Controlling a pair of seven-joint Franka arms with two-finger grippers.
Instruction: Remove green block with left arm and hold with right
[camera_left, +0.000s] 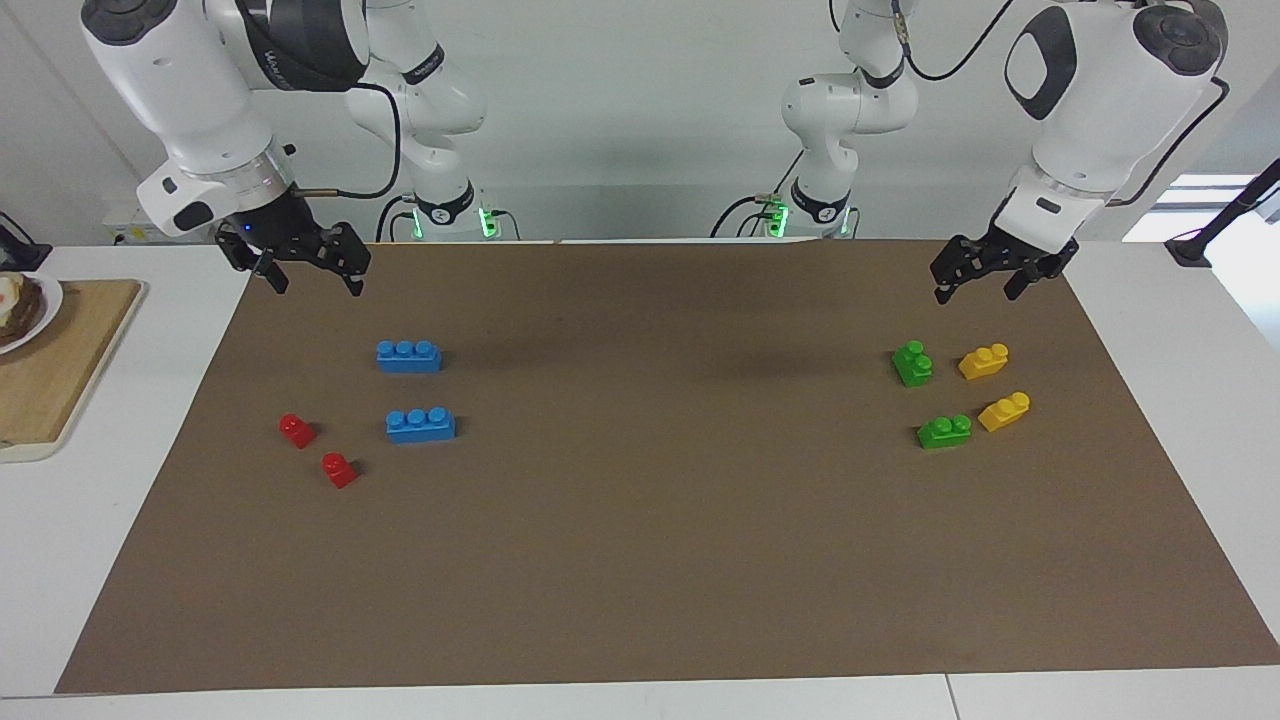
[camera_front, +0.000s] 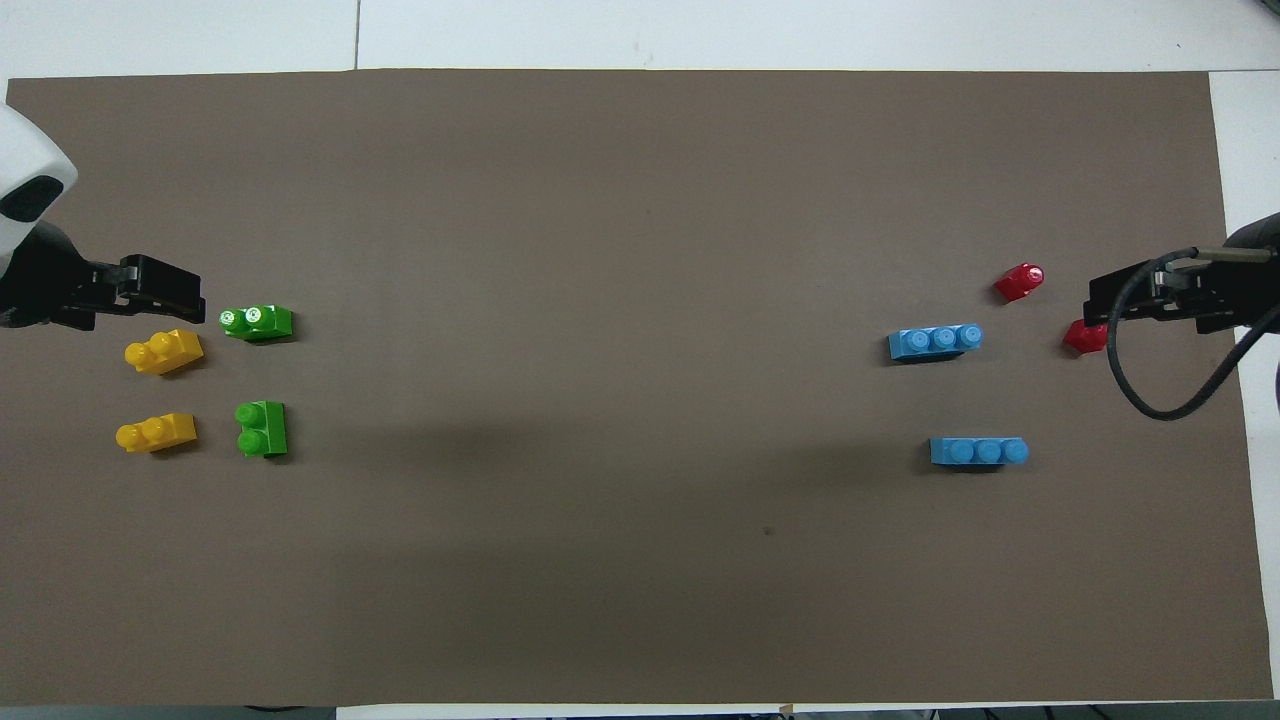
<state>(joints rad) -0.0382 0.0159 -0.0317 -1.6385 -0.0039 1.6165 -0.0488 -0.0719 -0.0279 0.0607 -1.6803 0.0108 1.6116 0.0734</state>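
Lighting is pretty even and bright in both views, looks like diffuse overhead room light. The brown mat is matte, so no glare off it. Shadows are soft: two blurry dark patches sit on the mat in the facing view near the robots' end, and a wide smudgy band runs across the middle of it in the overhead view. The bricks throw only small tight shadows. One blown-out bright window patch shows at the edge toward the left arm's end. Green status lights glow at the arm bases. Focus is decent everywhere, edges of the white desk look straight, no obvious warping.
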